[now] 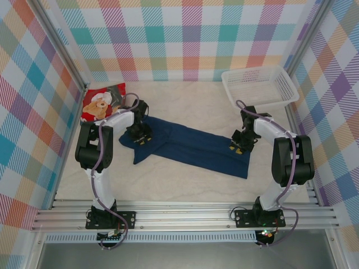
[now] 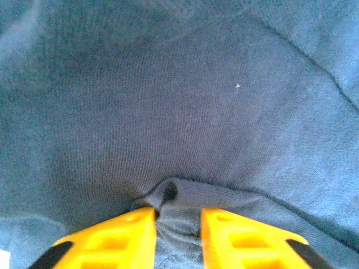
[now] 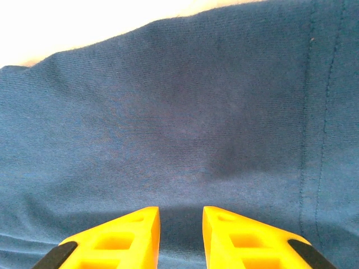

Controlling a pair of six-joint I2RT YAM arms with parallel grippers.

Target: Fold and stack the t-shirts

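On the pale table [image 1: 185, 182], seen from above, the navy t-shirt [image 1: 190, 145] lies as a long, flat band, going slantwise from the left-middle toward the near right. The left gripper [image 1: 138, 136] stands on its left end and the right gripper [image 1: 241, 144] on its right end. The red t-shirt [image 1: 104, 102], with a teddy-bear picture, lies flat in the far left corner, well apart from the navy one. A white mesh basket [image 1: 259, 85] sits in the far right corner. Bare table is free in front of the band and behind it.

Left wrist view: fine knitted navy cloth, soft and a little wrinkled. The yellow plastic fingers [image 2: 123, 238] are close together, and a small raised fold of the cloth lies between them, not yet pinched.

Right wrist view: the same smooth knit, with two stitched seam lines at the right and the cloth edge against bright table at the top. The yellow fingers [image 3: 126, 238] leave a narrow gap over flat cloth; I cannot tell whether they grip it.
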